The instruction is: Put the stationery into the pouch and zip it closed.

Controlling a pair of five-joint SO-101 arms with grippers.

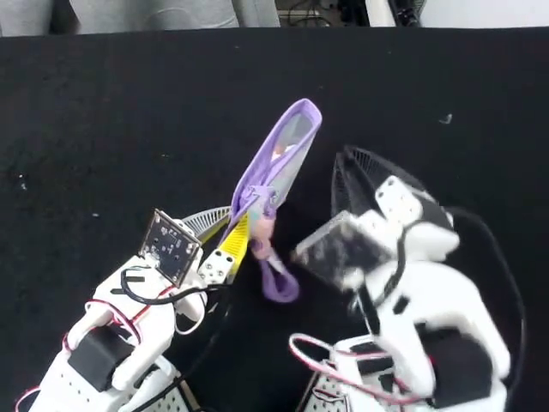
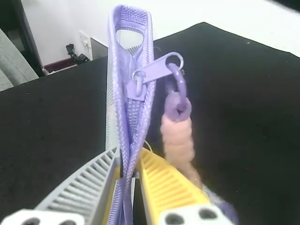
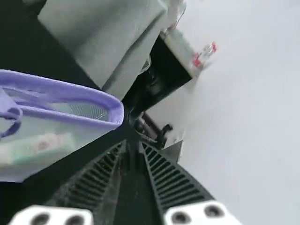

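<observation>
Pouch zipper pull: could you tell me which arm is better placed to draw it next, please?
Right, probably. The left gripper is clamped on the end of the pouch, steadying it; the right gripper holds nothing and sits beside the pouch, near the zipper pull.

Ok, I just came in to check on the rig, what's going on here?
The left gripper is clamped on one end of a purple pouch, holding it up over the black table. A pale item lies inside it. The zipper pull sits partway along the edge. The right gripper is beside the pouch, shut and empty.
</observation>
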